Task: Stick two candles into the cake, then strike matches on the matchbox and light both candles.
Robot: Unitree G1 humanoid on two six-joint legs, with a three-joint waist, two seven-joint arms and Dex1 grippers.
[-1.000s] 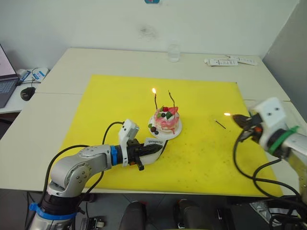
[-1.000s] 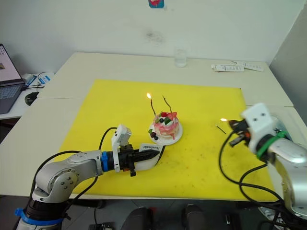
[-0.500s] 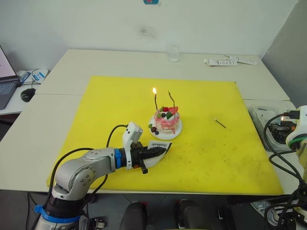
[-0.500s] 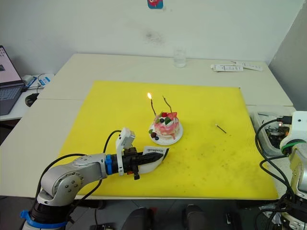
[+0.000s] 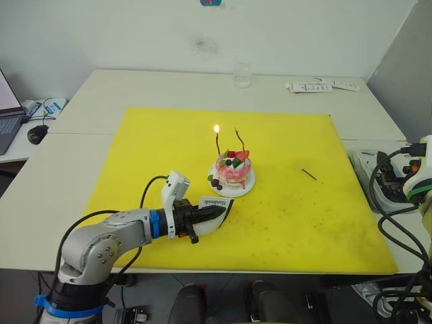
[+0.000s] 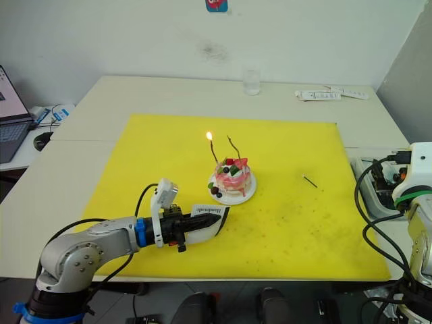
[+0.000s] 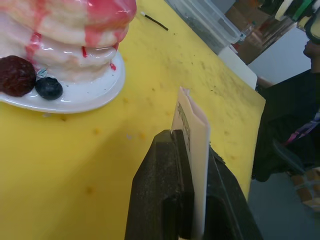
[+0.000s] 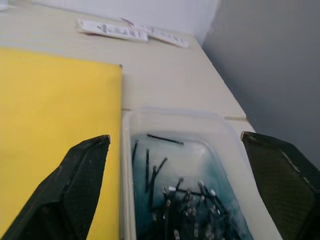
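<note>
While the small round pink cake point(image 5: 234, 170) sits on its white plate in the middle of the big yellow mat point(image 5: 148, 158), two thin wavy candles point(image 5: 218, 143) stand in it. The left candle has a little flame; the right one has none. The left gripper point(image 5: 210, 214) is squeezed tight on the flat white matchbox point(image 5: 217, 205), just near the cake. One short dark match point(image 5: 309, 174) lies on the mat to the right. The right gripper point(image 8: 182, 187) is spread wide over a clear plastic tray point(image 8: 172, 120) of dark used matches point(image 8: 185, 202).

Head stereo views overhead; wrist views close.
</note>
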